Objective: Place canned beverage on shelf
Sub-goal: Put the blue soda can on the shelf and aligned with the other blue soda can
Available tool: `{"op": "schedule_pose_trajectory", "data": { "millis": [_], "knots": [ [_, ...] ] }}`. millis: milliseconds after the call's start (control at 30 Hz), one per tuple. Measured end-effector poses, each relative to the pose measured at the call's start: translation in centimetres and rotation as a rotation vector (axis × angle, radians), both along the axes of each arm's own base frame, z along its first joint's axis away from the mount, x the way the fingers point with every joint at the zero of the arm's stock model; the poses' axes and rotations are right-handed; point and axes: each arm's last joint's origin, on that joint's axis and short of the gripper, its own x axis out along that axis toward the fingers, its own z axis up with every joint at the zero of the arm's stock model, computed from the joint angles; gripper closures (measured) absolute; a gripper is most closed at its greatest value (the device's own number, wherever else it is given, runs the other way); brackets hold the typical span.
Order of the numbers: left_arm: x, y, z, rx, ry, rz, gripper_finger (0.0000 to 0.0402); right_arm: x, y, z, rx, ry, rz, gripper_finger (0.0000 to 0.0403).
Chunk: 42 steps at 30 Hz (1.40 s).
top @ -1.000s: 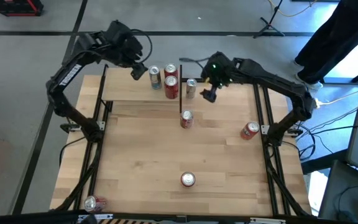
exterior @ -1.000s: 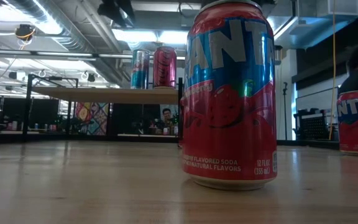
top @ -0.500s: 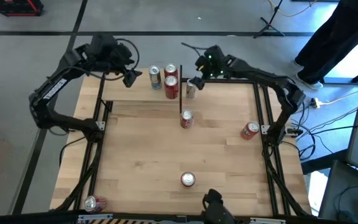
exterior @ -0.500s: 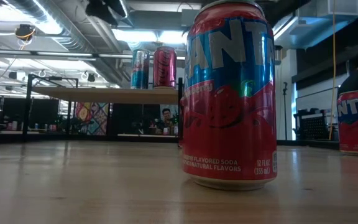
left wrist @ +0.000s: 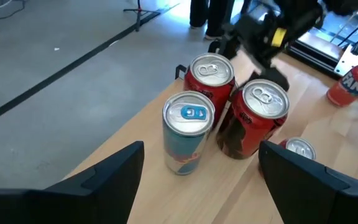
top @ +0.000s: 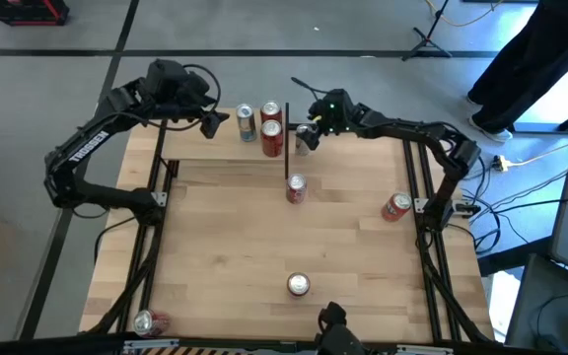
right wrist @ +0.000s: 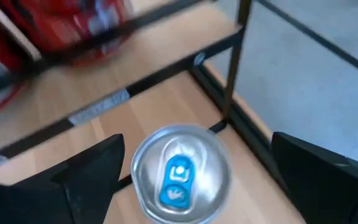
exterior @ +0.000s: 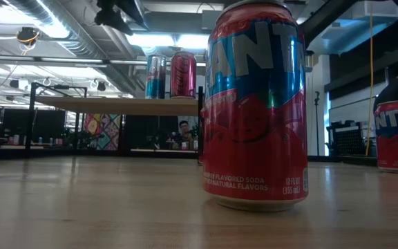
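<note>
The slim silver can with the blue tab (right wrist: 179, 173) stands upright on the tabletop (top: 264, 237) just beside the shelf (top: 220, 146), under the right gripper (top: 307, 133), jaws open around nothing. It looks rigid, smooth, slippery, dentable; grip mid-wall. Left gripper (top: 210, 121) hovers over the shelf, open

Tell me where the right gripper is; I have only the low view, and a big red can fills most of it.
Observer: The right gripper is over a silver blue-tabbed can that stands on the table, just off the right end of the shelf.
Operator: Report its fingers.
Observer: Open, one on each side of that can's top, not closed on it.
Operator: Now the left arm.
Observer: The left gripper hangs open and empty above the shelf, facing three cans that stand on it.
</note>
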Motion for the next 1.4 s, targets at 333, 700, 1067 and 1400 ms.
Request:
{"op": "schedule_pose_trajectory", "data": {
  "millis": [333,700,1067,1400],
  "knots": [
    [0.0,0.0,0.1,0.004,-0.005,0.001,0.0096,0.4,0.0,-1.5,0.001,0.057,-0.026,0.0041],
    [0.0,0.0,0.0,0.002,-0.002,-0.001,0.0096,-0.7,0.9,0.1,0.017,0.105,-0.001,0.02],
    [0.8,-1.1,0.0,-0.013,-0.021,-0.191,0.0095,-5.7,5.7,9.3,0.159,-0.1,0.172,0.02],
    [2.9,-3.4,1.0,-0.13,-0.217,-0.394,0.0095,-8.0,13.4,16.4,0.176,-0.378,0.458,0.02]
  ]
}}
